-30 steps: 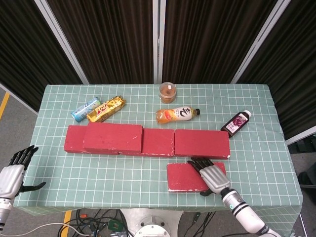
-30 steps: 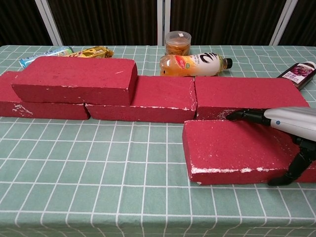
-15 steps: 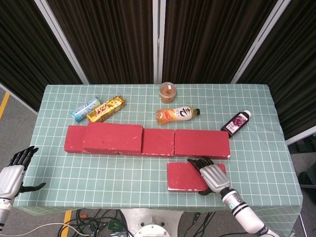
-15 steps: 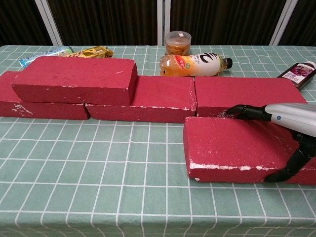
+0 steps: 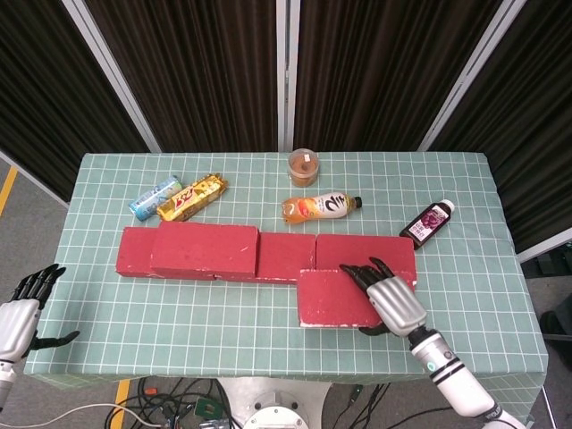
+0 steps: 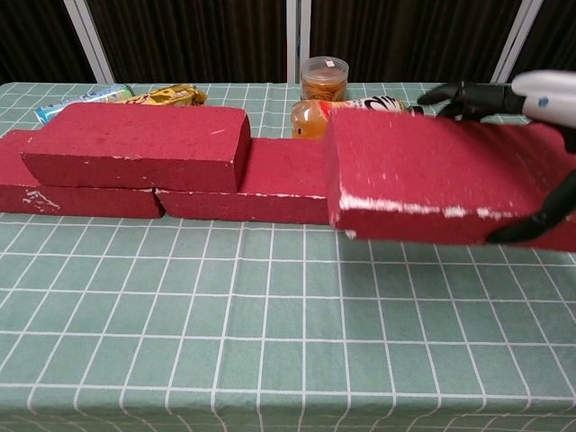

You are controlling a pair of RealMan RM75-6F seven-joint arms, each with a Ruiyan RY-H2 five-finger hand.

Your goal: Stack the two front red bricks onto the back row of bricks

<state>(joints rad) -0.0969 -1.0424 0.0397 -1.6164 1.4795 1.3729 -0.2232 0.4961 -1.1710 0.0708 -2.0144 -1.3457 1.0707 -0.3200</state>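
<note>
Red brick, gripped at its right end by the right robot hand, hangs above the green-checked bench, just near of the back row of bricks; the left robot hand rests empty, fingers apart, at far left.

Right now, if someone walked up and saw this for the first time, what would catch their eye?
Probably the red brick held off the table by the right hand, in front of the back row of bricks. Next, the brick already stacked on that row's left end. Behind sit an orange drink bottle and a snack cup.
</note>
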